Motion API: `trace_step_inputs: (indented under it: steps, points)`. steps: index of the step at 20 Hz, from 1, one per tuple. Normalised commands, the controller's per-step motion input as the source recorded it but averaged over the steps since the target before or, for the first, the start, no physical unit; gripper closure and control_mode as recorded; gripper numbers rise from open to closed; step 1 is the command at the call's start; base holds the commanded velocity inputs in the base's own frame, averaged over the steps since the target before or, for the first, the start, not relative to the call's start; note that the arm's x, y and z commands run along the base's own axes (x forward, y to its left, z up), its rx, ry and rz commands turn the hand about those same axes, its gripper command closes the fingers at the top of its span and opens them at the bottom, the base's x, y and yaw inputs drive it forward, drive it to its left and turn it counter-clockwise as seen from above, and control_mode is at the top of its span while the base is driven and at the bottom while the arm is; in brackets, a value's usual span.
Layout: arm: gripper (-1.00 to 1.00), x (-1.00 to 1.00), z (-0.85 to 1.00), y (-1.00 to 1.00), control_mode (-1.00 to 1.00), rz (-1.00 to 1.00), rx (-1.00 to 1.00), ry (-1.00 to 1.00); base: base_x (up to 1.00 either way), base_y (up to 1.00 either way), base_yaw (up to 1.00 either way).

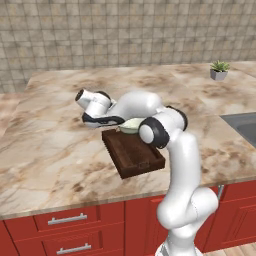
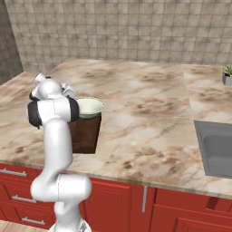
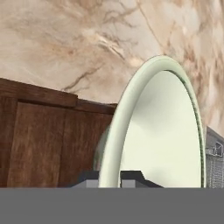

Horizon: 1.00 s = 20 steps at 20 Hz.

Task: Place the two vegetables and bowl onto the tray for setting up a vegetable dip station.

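My gripper point(image 3: 109, 177) is shut on the rim of the pale green-white bowl point(image 3: 166, 131), with one finger tip on each side of the rim. The bowl point(image 1: 131, 126) point(image 2: 89, 106) is at the far end of the dark brown wooden tray point(image 1: 134, 156) point(image 2: 87, 131) point(image 3: 39, 140), which lies on the marble counter near its front edge. I cannot tell whether the bowl rests on the tray or hangs just above it. The hand point(image 1: 102, 116) reaches in from the tray's far left. The two vegetables are out of view.
A small potted plant point(image 1: 219, 70) point(image 2: 227, 74) stands at the back right of the counter. A steel sink point(image 1: 242, 125) point(image 2: 217, 147) is set into the counter to the right. Red drawers point(image 1: 67, 220) run below the front edge.
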Motion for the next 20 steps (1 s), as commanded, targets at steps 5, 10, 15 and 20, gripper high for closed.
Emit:
trace_step_inputs:
  steps: [5,10,15,20]
  points:
    - [1.0,-0.03,-0.33,0.33,-1.0,-0.03,-0.05,0.0,0.0,0.0,0.0]
    - [1.0,-0.11,-0.17,-0.07,-1.0,0.0,-0.04,0.02,0.0,0.0,0.0]
    - [1.0,-0.16,-0.25,-0.07,-1.0,0.0,-0.03,0.0,0.0,0.0,0.0]
    - [1.0,-0.11,-0.22,0.0,-1.0,0.0,0.0,-0.05,0.0,0.0,0.0]
